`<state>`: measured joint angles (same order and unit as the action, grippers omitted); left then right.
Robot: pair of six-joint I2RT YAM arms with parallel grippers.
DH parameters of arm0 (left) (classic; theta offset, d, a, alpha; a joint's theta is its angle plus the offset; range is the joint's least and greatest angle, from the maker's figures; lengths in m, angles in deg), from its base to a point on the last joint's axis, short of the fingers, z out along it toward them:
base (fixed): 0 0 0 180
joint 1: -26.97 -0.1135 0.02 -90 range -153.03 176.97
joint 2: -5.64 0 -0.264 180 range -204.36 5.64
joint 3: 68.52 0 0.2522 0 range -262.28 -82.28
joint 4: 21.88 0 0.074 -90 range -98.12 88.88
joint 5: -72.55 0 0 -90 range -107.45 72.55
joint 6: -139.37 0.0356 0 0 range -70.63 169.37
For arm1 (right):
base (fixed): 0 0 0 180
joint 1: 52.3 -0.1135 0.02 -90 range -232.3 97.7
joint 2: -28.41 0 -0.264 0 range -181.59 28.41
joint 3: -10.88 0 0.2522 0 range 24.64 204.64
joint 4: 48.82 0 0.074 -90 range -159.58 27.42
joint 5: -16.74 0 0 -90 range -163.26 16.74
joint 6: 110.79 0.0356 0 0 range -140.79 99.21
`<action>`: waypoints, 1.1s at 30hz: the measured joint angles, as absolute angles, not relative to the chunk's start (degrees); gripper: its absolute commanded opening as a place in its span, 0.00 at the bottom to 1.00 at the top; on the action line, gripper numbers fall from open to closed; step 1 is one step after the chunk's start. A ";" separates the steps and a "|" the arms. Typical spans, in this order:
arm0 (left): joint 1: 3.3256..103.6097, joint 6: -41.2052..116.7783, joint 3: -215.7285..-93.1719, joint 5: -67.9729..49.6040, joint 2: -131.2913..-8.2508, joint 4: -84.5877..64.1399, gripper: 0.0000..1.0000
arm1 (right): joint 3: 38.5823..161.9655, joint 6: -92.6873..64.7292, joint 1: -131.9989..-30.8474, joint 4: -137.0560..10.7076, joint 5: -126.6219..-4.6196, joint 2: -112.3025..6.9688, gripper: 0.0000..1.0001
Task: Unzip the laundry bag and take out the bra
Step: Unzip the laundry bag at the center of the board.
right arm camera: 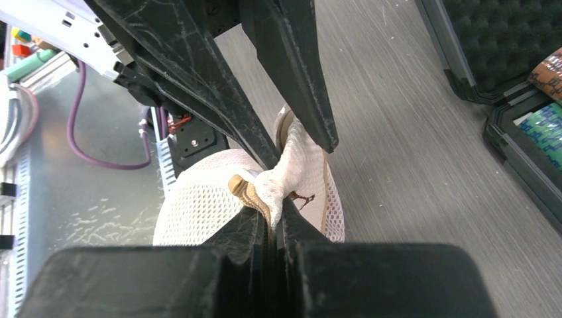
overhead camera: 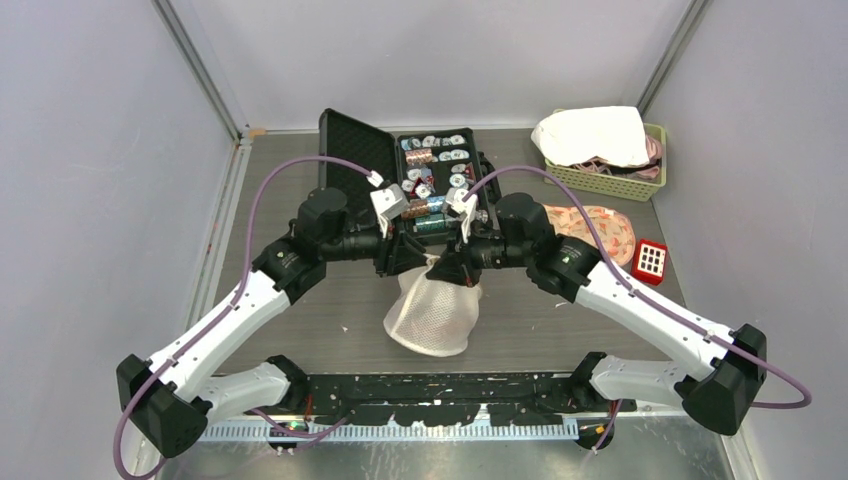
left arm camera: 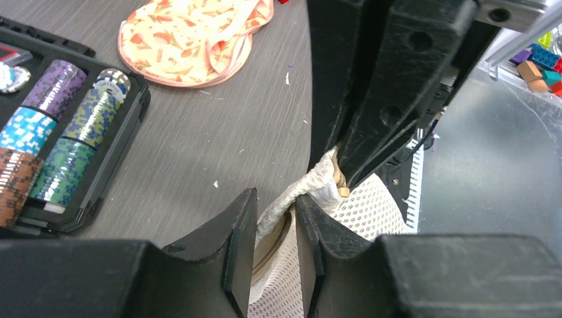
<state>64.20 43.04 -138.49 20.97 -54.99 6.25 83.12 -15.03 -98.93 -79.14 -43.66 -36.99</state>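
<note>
I am holding the laundry bag (overhead camera: 432, 315) by its top edge with my right arm. Its white mesh body is hanging down toward the table (overhead camera: 560, 325), just in front of the poker chip case (overhead camera: 440, 185). My right end effector (right arm camera: 275, 222) is pressed tight on a bunched fold of the rim. My left end effector (left arm camera: 275, 228) is still part open around the same rim just beside it, with a thicker wad of fabric between its fingers.

A tan strip (right arm camera: 244, 189) is poking out at the pinch, and I cannot tell whether it is zipper tape or part of the bra. I am not seeing the zip pull in any view.

I am judging the bag to be light, limp and prone to slipping through a loose grip. I would anchor one side on the stiffer seam at the zipper's end and take the small pull tab with the other. The bra inside should be soft, and its straps may snag in the mesh.
</note>
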 measured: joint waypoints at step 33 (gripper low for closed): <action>66.39 57.31 -141.42 24.16 -47.68 14.21 0.24 | 86.05 -18.27 -95.96 -80.91 -31.81 -38.48 0.01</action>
